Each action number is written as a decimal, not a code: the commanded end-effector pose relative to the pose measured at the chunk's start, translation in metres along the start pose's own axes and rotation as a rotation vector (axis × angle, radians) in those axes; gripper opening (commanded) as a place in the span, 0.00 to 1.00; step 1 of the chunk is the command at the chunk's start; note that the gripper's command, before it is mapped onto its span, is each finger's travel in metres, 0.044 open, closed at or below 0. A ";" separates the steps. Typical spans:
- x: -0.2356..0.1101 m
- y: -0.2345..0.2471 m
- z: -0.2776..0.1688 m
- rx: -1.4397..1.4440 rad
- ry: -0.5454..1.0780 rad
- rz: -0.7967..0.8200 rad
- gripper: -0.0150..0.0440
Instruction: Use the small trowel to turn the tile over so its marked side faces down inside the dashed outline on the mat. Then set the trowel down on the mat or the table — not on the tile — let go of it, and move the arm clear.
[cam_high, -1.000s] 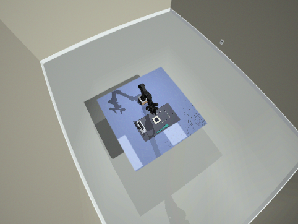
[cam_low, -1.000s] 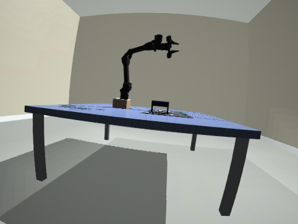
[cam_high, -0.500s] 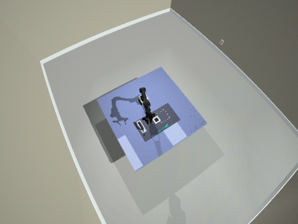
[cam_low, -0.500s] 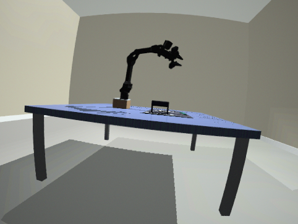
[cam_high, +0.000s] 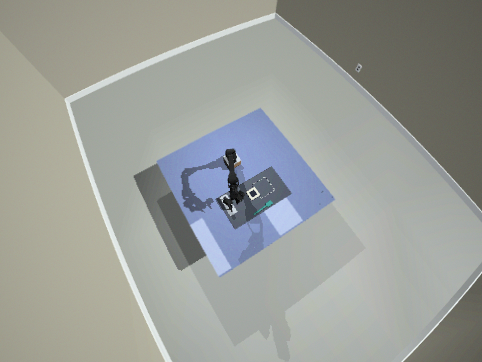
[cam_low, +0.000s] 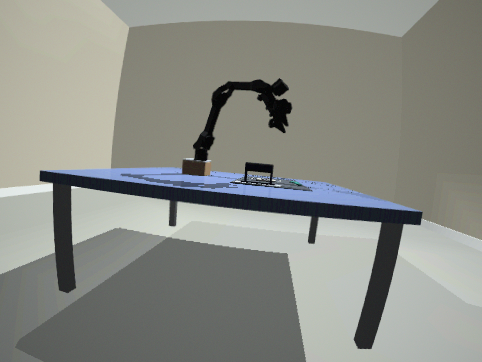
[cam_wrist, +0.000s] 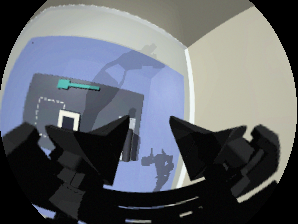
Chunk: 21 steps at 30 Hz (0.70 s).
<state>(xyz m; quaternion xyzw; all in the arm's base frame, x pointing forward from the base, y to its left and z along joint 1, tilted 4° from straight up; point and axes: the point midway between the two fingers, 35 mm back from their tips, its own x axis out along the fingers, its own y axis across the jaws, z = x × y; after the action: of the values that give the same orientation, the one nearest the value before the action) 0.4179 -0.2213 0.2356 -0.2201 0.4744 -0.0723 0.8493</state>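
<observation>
A dark mat (cam_high: 278, 190) (cam_wrist: 113, 99) lies on the blue table (cam_high: 260, 135) (cam_low: 150, 185). The white tile (cam_high: 253, 193) (cam_wrist: 68, 120) lies flat on the mat with its dark square mark facing up. It sits beside the dashed outline (cam_high: 270, 184) (cam_wrist: 48, 99). The teal trowel (cam_high: 267, 205) (cam_low: 298, 183) (cam_wrist: 79, 86) lies on the mat near its edge. My gripper (cam_high: 228, 202) (cam_low: 280, 122) (cam_wrist: 149, 119) is open and empty. It hangs high above the mat, pointing down, far from the trowel.
A small black stand on a white base (cam_high: 229, 209) (cam_low: 258, 171) (cam_wrist: 131, 139) sits at one end of the mat. The arm's tan base block (cam_high: 237, 161) (cam_low: 196, 166) stands behind the mat. Two pale patches of light (cam_high: 283, 216) lie on the table.
</observation>
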 end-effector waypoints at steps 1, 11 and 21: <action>0.027 0.006 -0.030 0.045 0.116 0.082 0.71; 0.067 0.022 -0.104 0.158 0.379 0.260 0.71; 0.078 0.031 -0.136 0.212 0.494 0.342 0.71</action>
<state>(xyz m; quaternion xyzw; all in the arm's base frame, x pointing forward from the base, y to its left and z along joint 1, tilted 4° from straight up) 0.3440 -0.2629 0.1041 -0.0327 0.6813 -0.0333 0.7306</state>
